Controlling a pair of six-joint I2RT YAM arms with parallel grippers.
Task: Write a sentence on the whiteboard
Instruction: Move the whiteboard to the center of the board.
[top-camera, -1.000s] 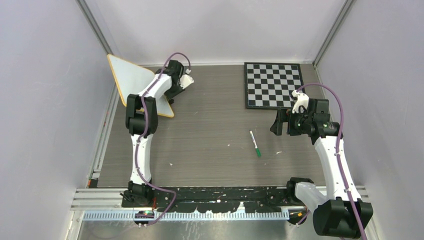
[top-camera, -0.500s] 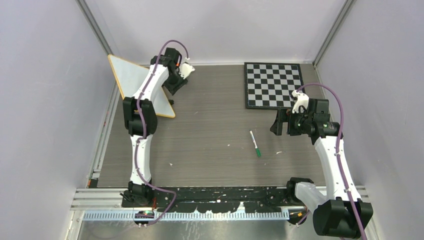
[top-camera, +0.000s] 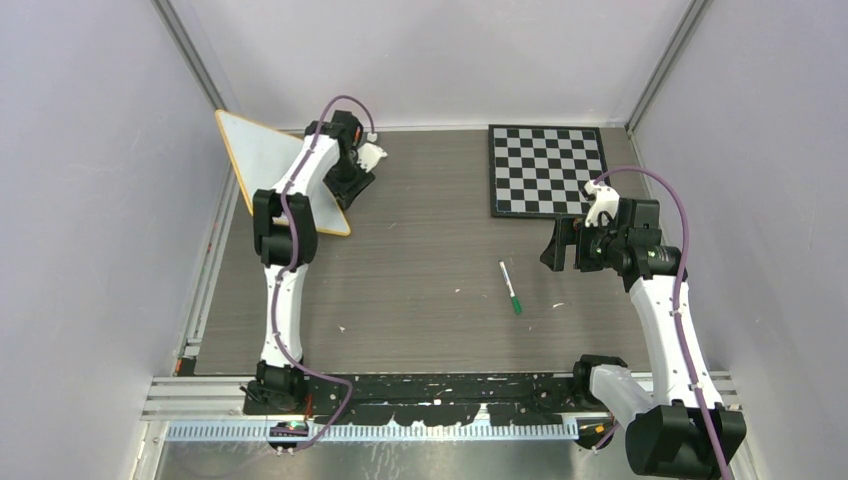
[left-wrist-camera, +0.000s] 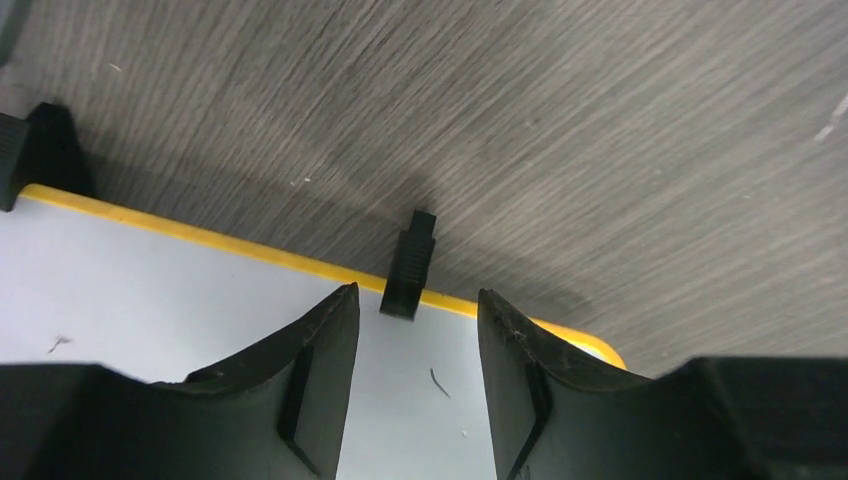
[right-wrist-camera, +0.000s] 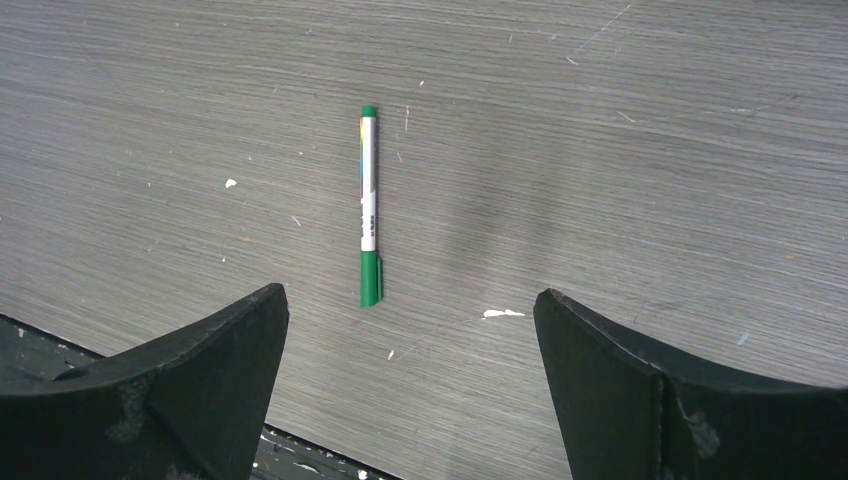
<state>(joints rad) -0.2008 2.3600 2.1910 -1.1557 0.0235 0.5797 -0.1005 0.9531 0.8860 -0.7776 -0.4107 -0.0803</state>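
The whiteboard (top-camera: 255, 155) lies at the back left, white with an orange-yellow rim, partly hidden by my left arm. No green sentence shows on its visible parts. My left gripper (top-camera: 353, 183) is open over the board's right edge. In the left wrist view the gripper (left-wrist-camera: 417, 295) has the white board (left-wrist-camera: 150, 290) under it, and a black clip foot (left-wrist-camera: 408, 270) sits on the rim just ahead of its jaws. A green-capped marker (top-camera: 511, 287) lies on the table. My right gripper (top-camera: 556, 245) is open and empty; in the right wrist view the gripper (right-wrist-camera: 410, 295) hovers near the marker (right-wrist-camera: 368, 205).
A black-and-white chequered board (top-camera: 546, 170) lies at the back right. A second black clip foot (left-wrist-camera: 30, 150) sits on the whiteboard's rim. Grey walls close in the table on the left, back and right. A black rail (top-camera: 440, 385) runs along the near edge.
My left gripper has swung at the whiteboard's right edge, first toward the back, then down and nearer over the rim. The right arm and the marker have not moved.
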